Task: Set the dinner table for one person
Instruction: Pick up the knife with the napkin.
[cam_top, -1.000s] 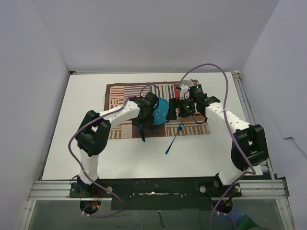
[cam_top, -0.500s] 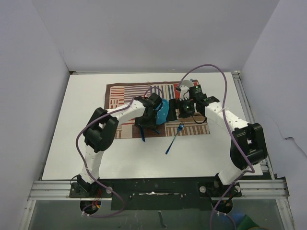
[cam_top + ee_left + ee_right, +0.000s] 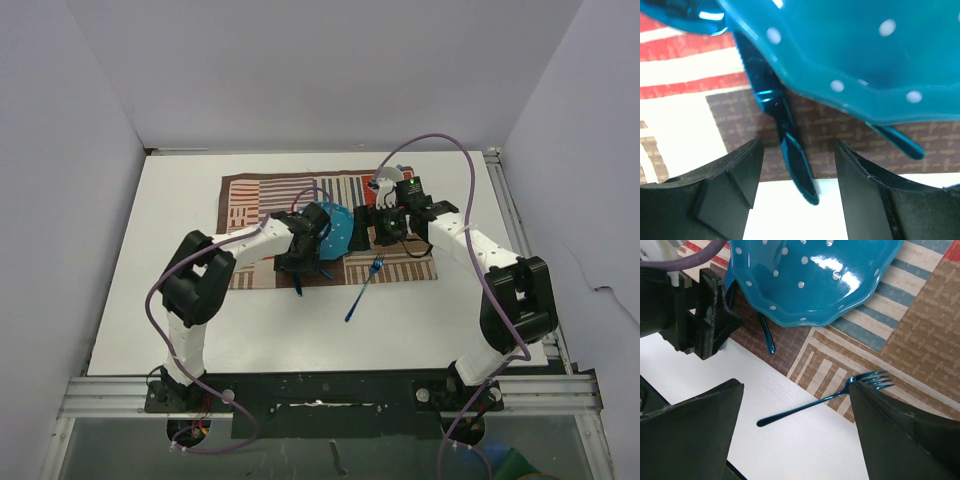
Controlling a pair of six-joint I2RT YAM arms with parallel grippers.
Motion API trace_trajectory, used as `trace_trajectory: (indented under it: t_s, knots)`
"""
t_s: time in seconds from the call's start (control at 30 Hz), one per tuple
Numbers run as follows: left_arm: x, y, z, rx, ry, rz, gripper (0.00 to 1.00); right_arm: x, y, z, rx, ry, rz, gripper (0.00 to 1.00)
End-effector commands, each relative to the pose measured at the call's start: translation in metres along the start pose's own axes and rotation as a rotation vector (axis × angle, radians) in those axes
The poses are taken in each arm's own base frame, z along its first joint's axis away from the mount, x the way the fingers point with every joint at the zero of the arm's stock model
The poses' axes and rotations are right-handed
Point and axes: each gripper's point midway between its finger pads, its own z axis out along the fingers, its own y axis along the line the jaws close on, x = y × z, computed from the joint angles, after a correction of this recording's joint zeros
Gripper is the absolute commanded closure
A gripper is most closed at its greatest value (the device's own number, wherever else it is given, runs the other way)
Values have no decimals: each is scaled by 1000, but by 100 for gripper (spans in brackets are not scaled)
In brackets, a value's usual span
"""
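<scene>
The left gripper (image 3: 797, 165), fingers (image 3: 725, 195) spread wide and empty, straddles the handle of a blue utensil (image 3: 790, 150) without touching it. The handle's tip lies on the white bench (image 3: 160, 300). Its other end runs under the scalloped rim of a teal polka-dot plate (image 3: 865, 60). The plate rests on a striped patchwork cloth mat (image 3: 250, 200) laid at the far middle of the bench. The right gripper (image 3: 795, 405), fingers (image 3: 690, 440) likewise apart and holding nothing, hangs above a blue fork (image 3: 840, 392). The fork's tines lie on the mat's edge and its handle on the bench.
</scene>
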Motion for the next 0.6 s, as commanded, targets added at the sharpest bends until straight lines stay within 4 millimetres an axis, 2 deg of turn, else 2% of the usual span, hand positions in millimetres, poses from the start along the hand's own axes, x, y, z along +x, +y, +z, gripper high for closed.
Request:
trace_trajectory:
  t_s: [0.0,0.13,0.23,0.3,0.37,0.57]
  knots:
    - [24,30,-7,-94,25,23,41,-6,-2,-6,6,-29,-23,9]
    - [33,45,-4,-147,41,48,42,-6,-3,-6,10,-30,-21,9]
    - [32,42,0,-136,42,51,48,-6,-4,-6,13,-29,-21,9]
    - [30,34,5,-107,44,50,69,-5,-6,-6,17,-28,-19,9]
    - [28,26,10,-82,49,47,98,-5,-6,-6,18,-27,-18,9]
    - [25,18,14,-67,53,37,100,-4,-8,-5,18,-24,-13,9]
